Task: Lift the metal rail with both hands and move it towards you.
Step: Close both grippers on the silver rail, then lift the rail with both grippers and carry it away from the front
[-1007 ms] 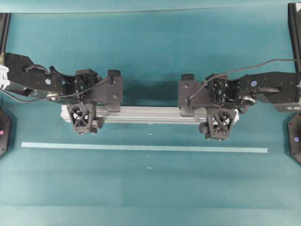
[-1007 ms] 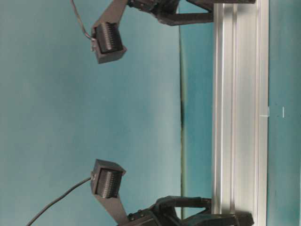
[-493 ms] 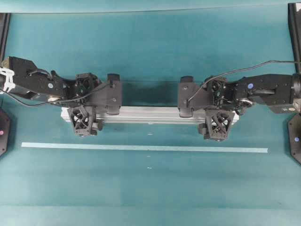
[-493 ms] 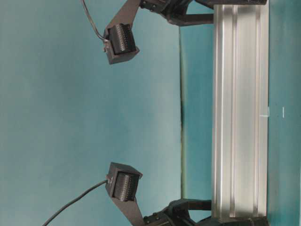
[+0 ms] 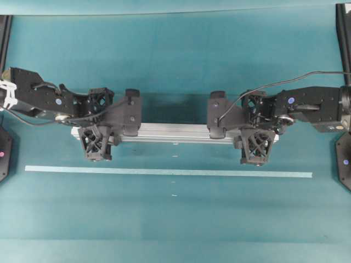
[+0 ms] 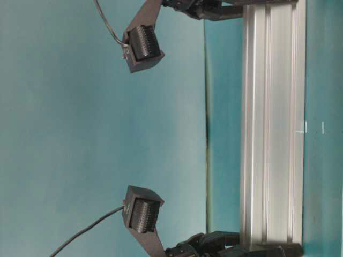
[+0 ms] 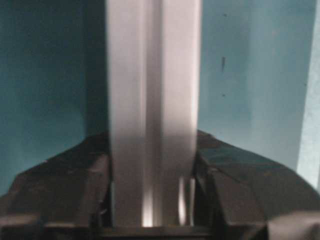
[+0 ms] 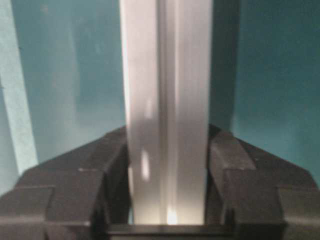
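Note:
The metal rail (image 5: pixel 175 133) lies left to right across the middle of the teal table and also shows in the table-level view (image 6: pixel 273 134). My left gripper (image 5: pixel 97 131) is shut on the rail near its left end. In the left wrist view the gripper (image 7: pixel 152 200) has its black fingers (image 7: pixel 92 190) pressed on both sides of the rail (image 7: pixel 152 90). My right gripper (image 5: pixel 254 132) is shut on the rail near its right end. The right wrist view shows that gripper (image 8: pixel 167 200) clamped on the rail (image 8: pixel 167 75). I cannot tell whether the rail touches the table.
A thin pale tape strip (image 5: pixel 164 171) runs across the table nearer the front, parallel to the rail. It also shows in the left wrist view (image 7: pixel 310 125) and the right wrist view (image 8: pixel 15 100). Black mounts stand at the table's side edges (image 5: pixel 344 164).
Both wrists have come lower toward the table and settled over the rail. The rail has stayed in about the same place.

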